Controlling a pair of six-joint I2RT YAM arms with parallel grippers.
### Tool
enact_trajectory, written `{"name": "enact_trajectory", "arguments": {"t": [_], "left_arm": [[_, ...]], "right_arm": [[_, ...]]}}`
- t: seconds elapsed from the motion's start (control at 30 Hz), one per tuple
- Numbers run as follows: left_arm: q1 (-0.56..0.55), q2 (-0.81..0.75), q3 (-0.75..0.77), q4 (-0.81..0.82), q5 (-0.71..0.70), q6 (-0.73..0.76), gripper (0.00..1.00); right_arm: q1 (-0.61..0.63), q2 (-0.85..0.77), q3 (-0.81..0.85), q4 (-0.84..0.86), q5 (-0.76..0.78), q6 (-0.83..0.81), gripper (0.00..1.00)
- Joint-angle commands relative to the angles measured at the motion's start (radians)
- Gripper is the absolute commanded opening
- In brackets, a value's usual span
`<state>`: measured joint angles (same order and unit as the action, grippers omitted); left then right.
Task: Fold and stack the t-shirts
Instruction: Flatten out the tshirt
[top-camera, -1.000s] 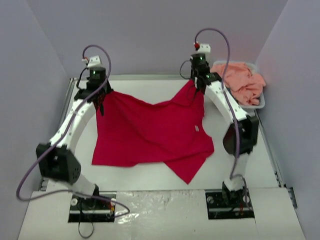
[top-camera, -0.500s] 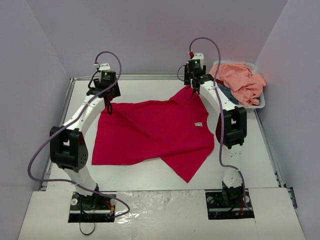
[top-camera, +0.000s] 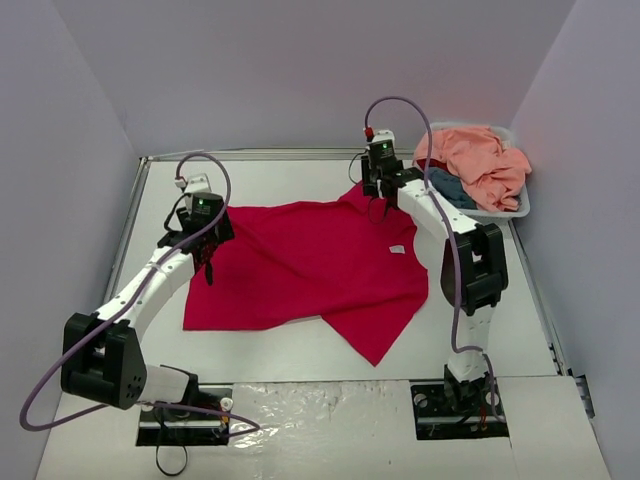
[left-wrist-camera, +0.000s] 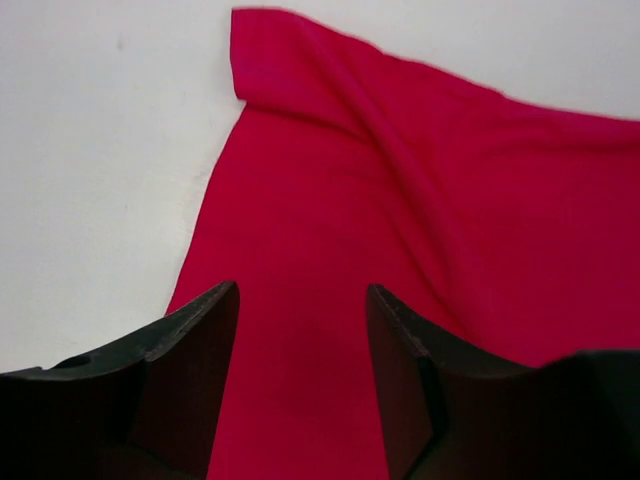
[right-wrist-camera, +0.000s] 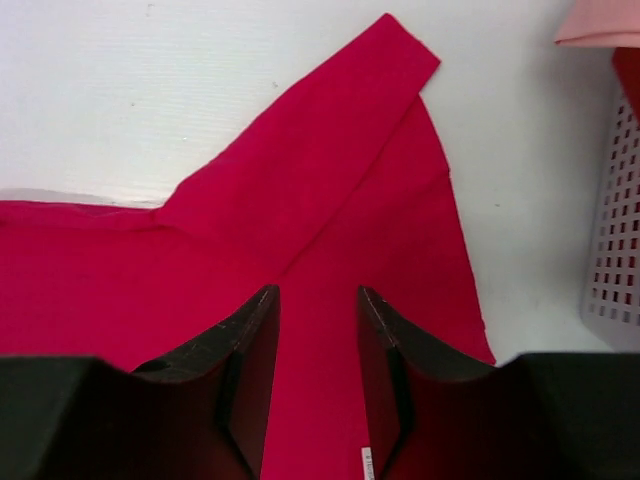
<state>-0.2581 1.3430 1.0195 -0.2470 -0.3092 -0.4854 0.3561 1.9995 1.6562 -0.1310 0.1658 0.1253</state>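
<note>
The crimson-red t-shirt (top-camera: 310, 265) lies spread on the white table, its small white neck label (top-camera: 397, 249) facing up near its right side. My left gripper (top-camera: 207, 268) hovers over the shirt's left edge, open, with only red cloth (left-wrist-camera: 330, 200) below the gap (left-wrist-camera: 300, 300). Above the far right sleeve (right-wrist-camera: 330, 150) my right gripper (top-camera: 383, 208) is also open, nothing between its fingers (right-wrist-camera: 318, 295). A peach-pink t-shirt (top-camera: 480, 160) and a teal-blue one (top-camera: 452, 190) lie heaped in the basket.
The white plastic basket (top-camera: 520, 207) stands at the far right corner, and its perforated wall (right-wrist-camera: 612, 260) shows at the right edge of the right wrist view. Grey walls close in the table on three sides. Bare table surface (top-camera: 290, 350) lies in front of the shirt.
Both grippers went from shut on the shirt's far corners to open. The left arm drew back toward the near side along the shirt's left edge. The cloth settled flat.
</note>
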Motion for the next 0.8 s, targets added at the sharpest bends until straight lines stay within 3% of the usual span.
{"name": "enact_trajectory", "arguments": {"t": [0.0,0.4,0.77], "left_arm": [[-0.026,-0.045,-0.045,0.057,-0.04,-0.025,0.52],[-0.043,-0.078,-0.196,0.181,-0.062,0.018,0.52],[-0.044,-0.016,-0.217,0.225,-0.071,0.059,0.52]], "right_arm": [[0.01,0.015,0.01,0.016,-0.017,-0.013,0.32],[0.043,0.145,0.07,0.004,-0.017,-0.023,0.32],[0.057,0.203,0.073,0.004,-0.02,-0.023,0.32]]}}
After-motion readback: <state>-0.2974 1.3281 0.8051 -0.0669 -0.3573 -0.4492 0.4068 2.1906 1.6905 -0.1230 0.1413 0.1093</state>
